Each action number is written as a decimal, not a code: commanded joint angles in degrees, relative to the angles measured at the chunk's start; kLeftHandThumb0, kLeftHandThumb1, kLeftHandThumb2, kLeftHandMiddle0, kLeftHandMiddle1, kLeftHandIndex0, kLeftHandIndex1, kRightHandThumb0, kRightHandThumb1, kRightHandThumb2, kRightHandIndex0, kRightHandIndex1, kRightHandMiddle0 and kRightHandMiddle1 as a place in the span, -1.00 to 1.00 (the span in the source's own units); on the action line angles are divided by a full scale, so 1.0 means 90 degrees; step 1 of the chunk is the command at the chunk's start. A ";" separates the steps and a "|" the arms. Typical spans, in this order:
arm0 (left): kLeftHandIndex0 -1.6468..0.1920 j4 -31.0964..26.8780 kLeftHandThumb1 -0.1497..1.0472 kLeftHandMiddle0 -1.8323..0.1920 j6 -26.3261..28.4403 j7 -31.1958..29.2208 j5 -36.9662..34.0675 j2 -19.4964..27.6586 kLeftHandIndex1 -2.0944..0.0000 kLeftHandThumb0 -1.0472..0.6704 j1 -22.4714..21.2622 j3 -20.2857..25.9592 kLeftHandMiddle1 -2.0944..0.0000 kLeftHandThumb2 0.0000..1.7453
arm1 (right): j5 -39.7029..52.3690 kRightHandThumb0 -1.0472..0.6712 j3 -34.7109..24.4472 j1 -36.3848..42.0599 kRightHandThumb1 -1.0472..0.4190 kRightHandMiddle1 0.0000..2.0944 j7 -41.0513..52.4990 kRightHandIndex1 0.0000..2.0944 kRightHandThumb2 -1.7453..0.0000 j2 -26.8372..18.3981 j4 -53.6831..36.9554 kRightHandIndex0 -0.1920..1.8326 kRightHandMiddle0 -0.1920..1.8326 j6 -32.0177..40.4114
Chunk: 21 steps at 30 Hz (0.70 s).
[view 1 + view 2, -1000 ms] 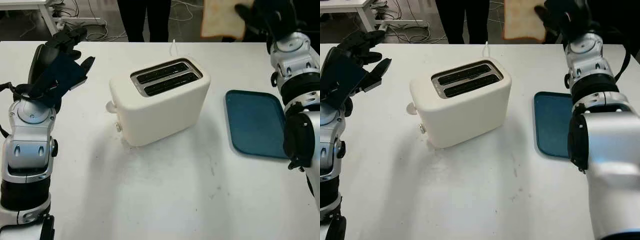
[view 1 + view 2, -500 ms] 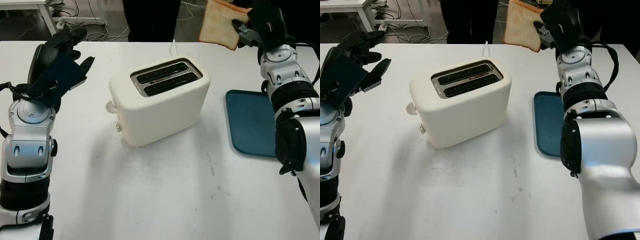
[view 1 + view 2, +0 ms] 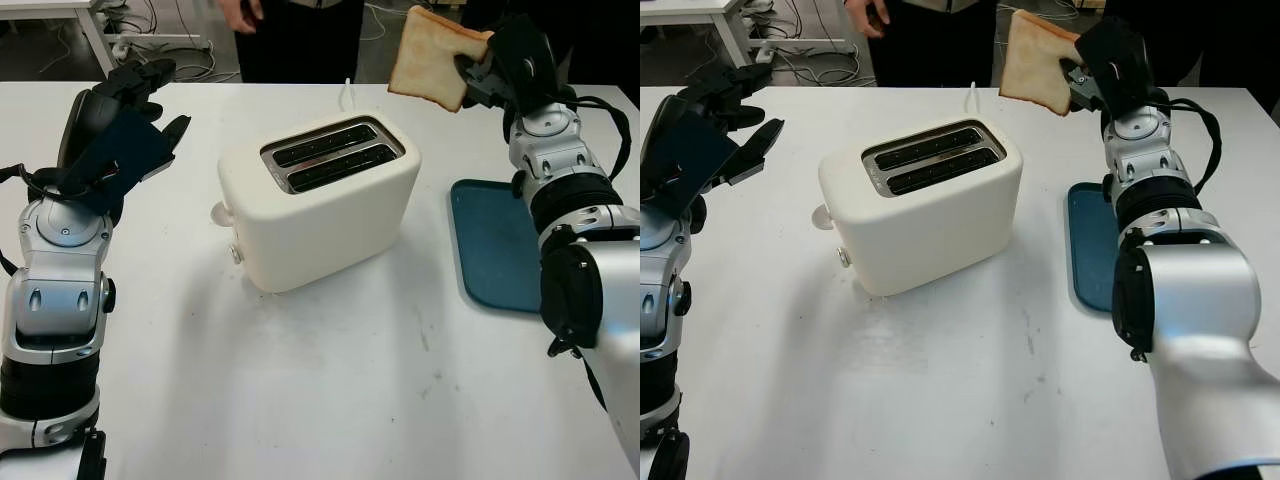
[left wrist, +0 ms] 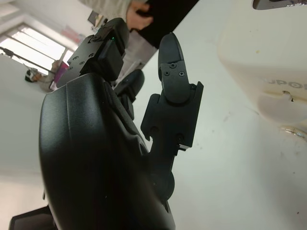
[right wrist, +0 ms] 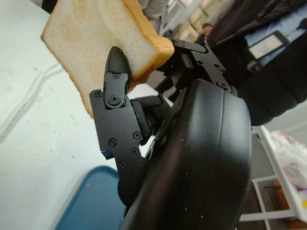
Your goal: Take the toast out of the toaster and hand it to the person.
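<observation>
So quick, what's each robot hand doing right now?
Left hand: open, raised left of the toaster.
Right hand: shut on the toast, held up at the table's far side.

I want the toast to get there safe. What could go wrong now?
1. The right hand pinches only one edge of the toast, held high over the table's far edge; it might slip or tear off.
2. The person's hand is off to the side, not yet at the toast, so letting go now would likely drop it.
3. The left hand is open and far from the toast, so it probably couldn't catch it.
</observation>
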 commanded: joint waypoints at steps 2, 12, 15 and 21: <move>0.35 0.0002 0.79 0.72 -0.0068 -0.0001 0.0096 0.0067 0.88 -0.22 -0.0014 -0.0027 0.18 -0.46 | 0.0109 -0.09 -0.0078 0.0050 -0.83 0.67 0.0099 0.67 0.49 0.0034 -0.0011 -0.08 -0.47 -0.0136; 0.36 -0.0049 0.79 0.72 -0.0022 0.0023 0.0071 0.0016 0.88 -0.21 0.0002 0.0000 0.18 -0.46 | 0.0094 0.01 -0.0035 0.0056 -0.83 0.67 0.0090 0.67 0.53 0.0111 0.0022 -0.10 -0.48 -0.0028; 0.36 -0.0058 0.79 0.73 -0.0024 0.0023 0.0073 0.0018 0.88 -0.20 0.0014 0.0004 0.18 -0.46 | 0.0100 0.01 -0.0021 0.0053 -0.83 0.67 0.0124 0.67 0.51 0.0136 0.0048 -0.13 -0.54 0.0072; 0.36 -0.0064 0.79 0.74 -0.0070 0.0024 0.0027 -0.0024 0.88 -0.21 0.0035 0.0047 0.18 -0.45 | 0.0108 0.04 -0.0026 0.0111 -0.83 0.67 0.0053 0.67 0.52 0.0223 0.0059 -0.19 -0.59 0.0041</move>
